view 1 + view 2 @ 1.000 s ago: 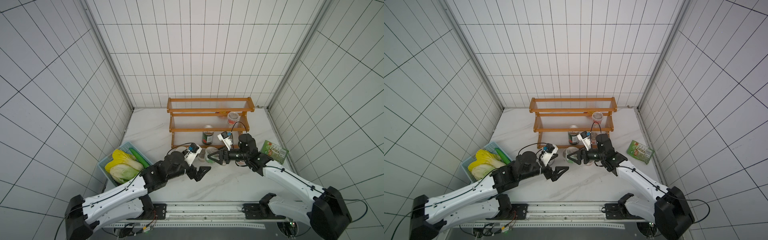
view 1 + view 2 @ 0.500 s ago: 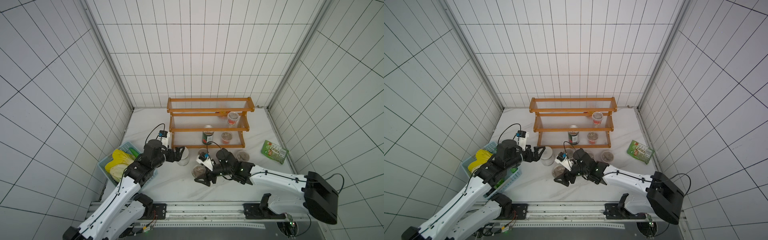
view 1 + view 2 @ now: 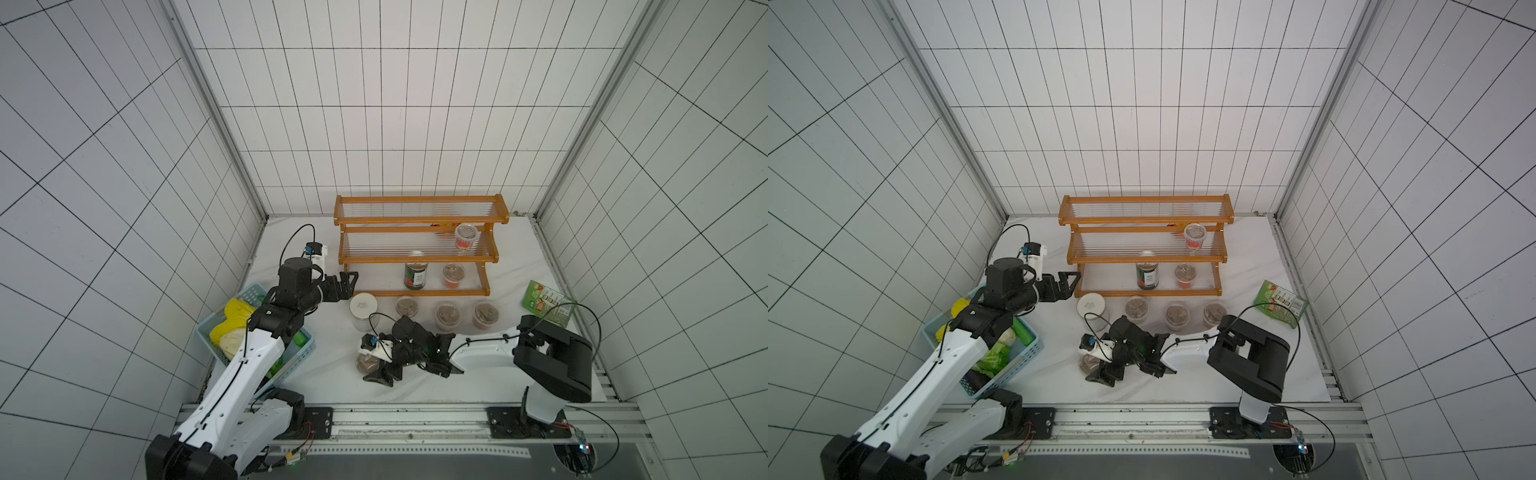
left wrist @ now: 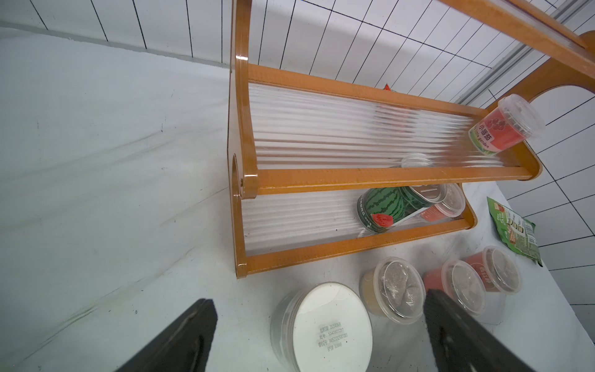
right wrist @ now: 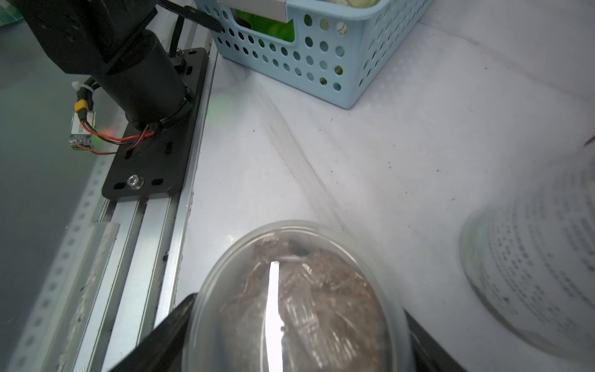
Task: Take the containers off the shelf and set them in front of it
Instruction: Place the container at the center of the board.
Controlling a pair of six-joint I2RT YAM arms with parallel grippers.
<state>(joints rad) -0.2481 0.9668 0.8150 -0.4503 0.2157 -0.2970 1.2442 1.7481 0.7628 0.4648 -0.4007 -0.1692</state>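
Between right gripper (image 5: 297, 338) jaws, clamped: clear lidded cup (image 5: 283, 257), likely light, thin-walled; squeeze sides gently below rim. Left gripper (image 4: 318, 301) open.

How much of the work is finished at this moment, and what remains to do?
Done: the white-lidded jar and three cups stand in front of the shelf. In hand: the right claw grips a fourth cup, not yet released; the left claw is open, empty. Left: the tin can and two cups on the shelf.
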